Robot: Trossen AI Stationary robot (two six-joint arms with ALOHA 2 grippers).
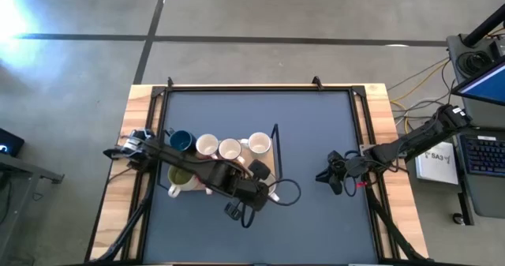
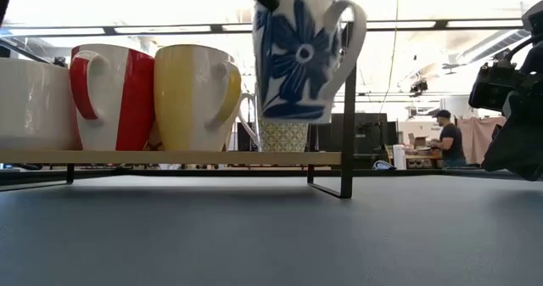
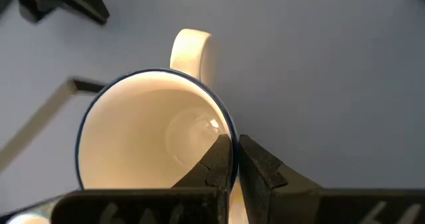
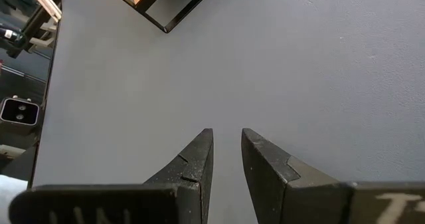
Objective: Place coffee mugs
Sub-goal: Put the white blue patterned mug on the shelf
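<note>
Grey mat [image 1: 316, 132] on a wood-edged table [image 1: 380, 108], concrete floor all around, and way back in the low view a person [image 2: 444, 137] sits at a desk; on the mat there's a low wooden shelf [image 2: 170, 157] on black legs, loaded with mugs; from above, the back row reads dark blue mug [image 1: 181, 141], then three white ones [image 1: 207, 145] [image 1: 230, 149] [image 1: 259, 144], with an olive mug [image 1: 179, 176] in front on the left; the low view shows a white mug [image 2: 30, 103] at the edge, a red-and-white mug [image 2: 113, 97], a yellowish mug [image 2: 197, 97] and a small patterned mug [image 2: 283, 136] behind them; the left gripper [image 3: 234, 159] is clamped on the rim of a white mug with a big blue flower [image 2: 303, 57], one finger inside and one outside, handle pointing away from the wrist; that flower mug hangs in the air over the shelf's right end, its base clearly above the board, not touching; the right gripper [image 4: 226, 159] sits well apart over bare mat on the right side, fingers a little apart with nothing between them, a shelf corner [image 4: 163, 4] far ahead of it.
</note>
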